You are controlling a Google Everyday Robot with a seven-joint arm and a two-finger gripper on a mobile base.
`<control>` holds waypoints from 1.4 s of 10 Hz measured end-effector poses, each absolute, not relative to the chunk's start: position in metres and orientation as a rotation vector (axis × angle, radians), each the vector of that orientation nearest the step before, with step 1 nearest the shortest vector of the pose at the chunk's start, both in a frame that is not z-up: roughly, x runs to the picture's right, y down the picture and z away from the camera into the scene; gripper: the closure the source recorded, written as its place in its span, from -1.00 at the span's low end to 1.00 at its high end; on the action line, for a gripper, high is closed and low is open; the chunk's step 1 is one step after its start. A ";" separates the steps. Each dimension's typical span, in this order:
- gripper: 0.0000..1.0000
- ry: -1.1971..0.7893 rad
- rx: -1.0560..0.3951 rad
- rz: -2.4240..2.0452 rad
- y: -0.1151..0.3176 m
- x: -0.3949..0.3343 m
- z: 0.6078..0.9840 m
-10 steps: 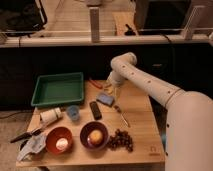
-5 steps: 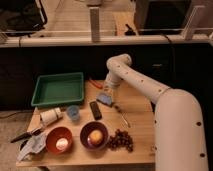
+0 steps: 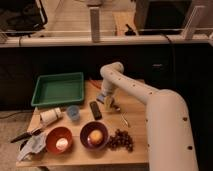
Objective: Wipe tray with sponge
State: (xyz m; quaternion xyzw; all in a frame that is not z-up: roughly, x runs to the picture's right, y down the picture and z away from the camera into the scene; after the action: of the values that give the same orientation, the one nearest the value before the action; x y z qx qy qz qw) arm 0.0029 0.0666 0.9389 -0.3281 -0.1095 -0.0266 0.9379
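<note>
Gripper (image 3: 111, 103) is down low over the surface (image 3: 135, 111), off the right-hand rim of the tray (image 3: 58, 89). Apart or clamped: I cannot tell. Sponge (image 3: 103, 96) sits right at the gripper, on the side facing the tray. Touching or just beside, can't say, so I won't claim a grasp.

My read: step in hand is getting the sponge, wipe not yet started.

How I'd do it:
- take the sponge square across its narrow sides, centred, so it doesn't twist
- squeeze lightly, it looks soft and will squash
- lift clear of the tray's raised rim before crossing over it
- set the flat face down on the tray floor, then stroke along the long side
- mind the black bar (image 3: 95, 110), lying out from the tray's front-right corner, near the sponge; a low sweep could knock it

Looks:
- sponge: small flat blue-grey block, edges partly hidden by me
- tray: green, shallow, rectangular, rim all round, floor bare with nothing in it
</note>
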 end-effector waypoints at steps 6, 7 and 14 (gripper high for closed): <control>-0.60 -0.225 -0.589 -0.012 0.058 0.006 0.942; -0.60 -0.219 -0.577 0.001 0.055 0.006 0.940; -0.60 -0.213 -0.604 0.147 0.064 0.014 0.957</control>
State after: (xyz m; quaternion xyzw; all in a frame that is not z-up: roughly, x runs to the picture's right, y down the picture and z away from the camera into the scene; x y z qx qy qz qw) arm 0.0136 0.0636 0.9572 -0.2964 -0.1047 0.0723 0.9466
